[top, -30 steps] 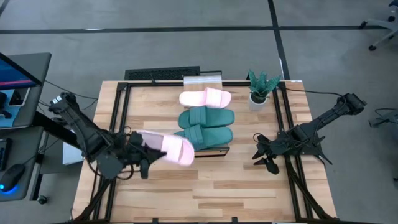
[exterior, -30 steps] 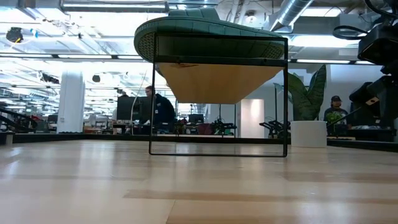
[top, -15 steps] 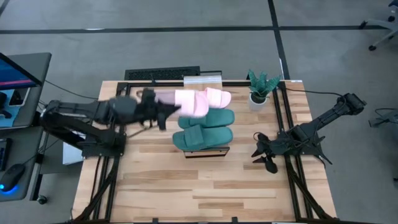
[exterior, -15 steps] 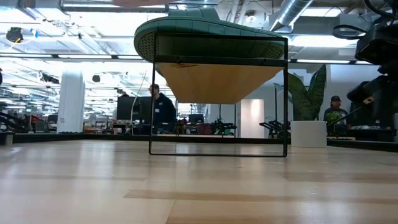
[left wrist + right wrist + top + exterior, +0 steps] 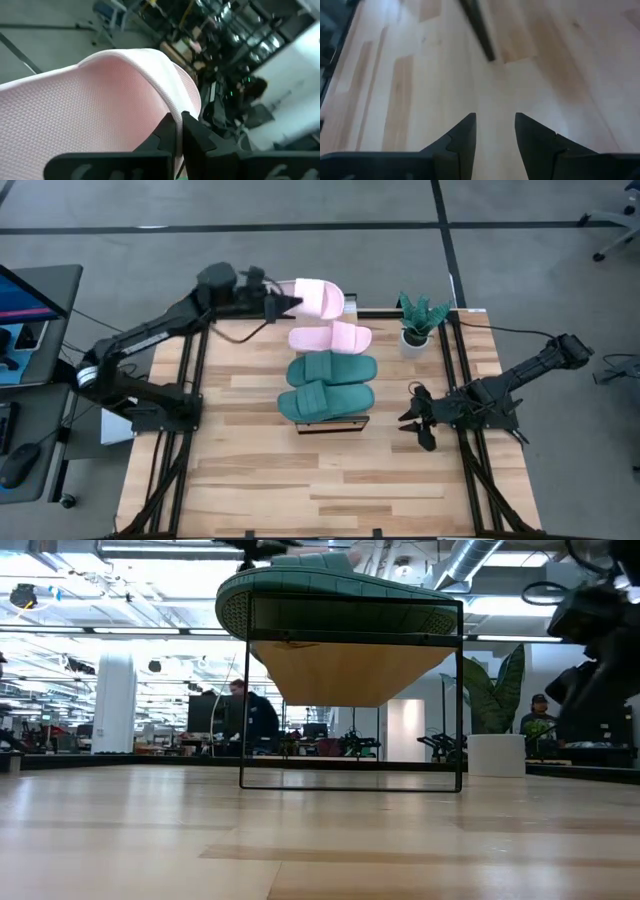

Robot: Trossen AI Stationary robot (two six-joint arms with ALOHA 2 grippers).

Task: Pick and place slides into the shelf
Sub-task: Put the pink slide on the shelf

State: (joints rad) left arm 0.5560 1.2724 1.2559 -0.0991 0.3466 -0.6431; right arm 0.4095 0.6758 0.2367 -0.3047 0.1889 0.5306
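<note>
Your left gripper [image 5: 283, 302] is clenched on a pink slide [image 5: 318, 297], holding it in the air over the far end of the shelf [image 5: 335, 423], just beyond the other pink slide [image 5: 331, 337]. Two teal slides [image 5: 329, 383] lie beside that one on the shelf. Your right gripper [image 5: 412, 421] waits with fingers apart, low over the table [image 5: 260, 480] to the shelf's right.

Potted plant [image 5: 421, 321], wood table [image 5: 300, 480]
</note>
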